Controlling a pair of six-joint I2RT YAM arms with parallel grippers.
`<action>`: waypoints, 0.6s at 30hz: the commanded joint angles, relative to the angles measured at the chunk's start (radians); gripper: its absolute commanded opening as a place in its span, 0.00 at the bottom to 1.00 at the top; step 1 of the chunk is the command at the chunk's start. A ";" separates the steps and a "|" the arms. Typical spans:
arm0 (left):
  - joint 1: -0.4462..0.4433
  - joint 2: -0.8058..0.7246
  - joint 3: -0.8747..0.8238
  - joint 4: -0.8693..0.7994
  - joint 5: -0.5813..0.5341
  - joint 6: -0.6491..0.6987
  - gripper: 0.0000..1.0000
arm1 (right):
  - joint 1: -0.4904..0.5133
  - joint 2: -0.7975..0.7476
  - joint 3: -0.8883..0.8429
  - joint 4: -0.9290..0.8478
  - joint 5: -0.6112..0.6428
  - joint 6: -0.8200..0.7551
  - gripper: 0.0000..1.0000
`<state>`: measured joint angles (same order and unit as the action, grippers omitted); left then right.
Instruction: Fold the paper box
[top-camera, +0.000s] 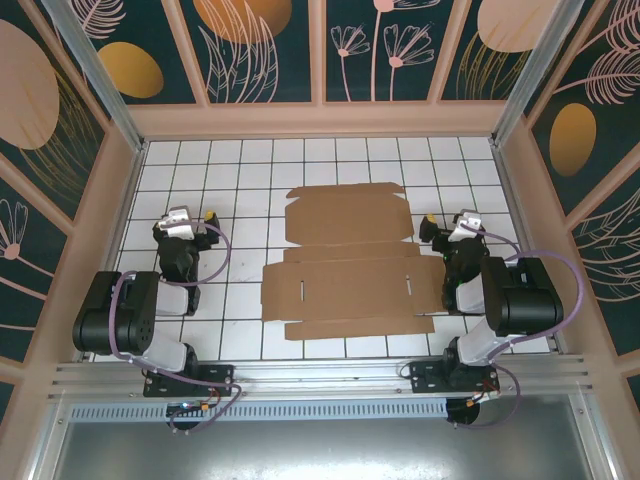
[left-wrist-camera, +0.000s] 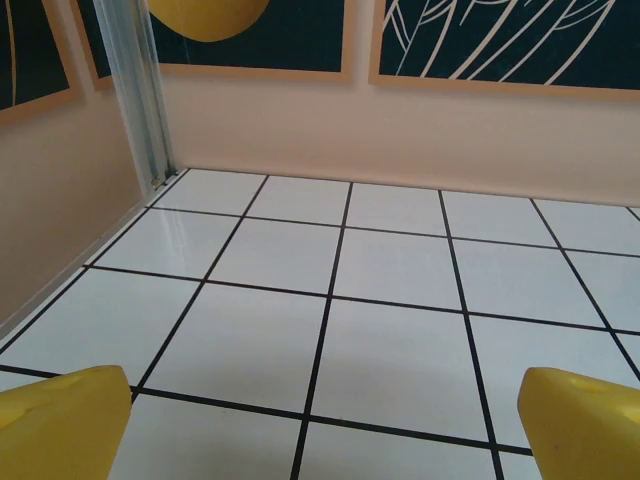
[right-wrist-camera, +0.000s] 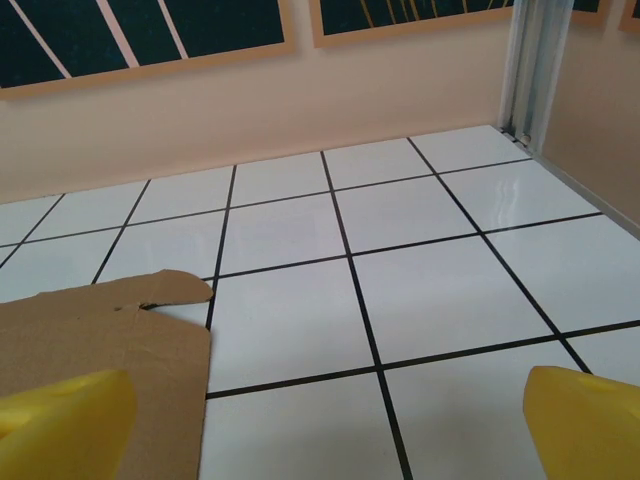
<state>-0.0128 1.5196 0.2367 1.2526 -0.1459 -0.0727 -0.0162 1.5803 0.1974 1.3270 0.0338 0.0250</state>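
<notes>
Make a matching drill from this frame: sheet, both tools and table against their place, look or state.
1 cardboard sheet
2 left tool
3 right tool
4 table

A white tiles, black lines
B open, cardboard corner close by
C flat, unfolded, mid-table
D open, bare tiles ahead

Pairs: 1-C, 2-D, 3-B, 4-A

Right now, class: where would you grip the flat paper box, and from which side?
Probably its right edge, from the right: the paper box lies flat, so only an edge fits between jaws, and the right gripper sits beside it.
</notes>
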 joint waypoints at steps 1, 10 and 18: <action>0.007 -0.002 0.001 0.015 -0.009 -0.013 0.99 | -0.007 -0.013 0.016 0.013 -0.007 -0.011 0.99; 0.007 -0.002 0.001 0.014 -0.009 -0.012 0.99 | -0.007 -0.014 0.019 0.007 -0.043 -0.025 0.99; 0.007 -0.002 0.001 0.015 -0.009 -0.012 0.99 | -0.011 -0.015 0.022 0.001 -0.053 -0.022 0.99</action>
<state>-0.0128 1.5196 0.2367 1.2526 -0.1459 -0.0727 -0.0189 1.5803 0.1978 1.3258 -0.0025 0.0128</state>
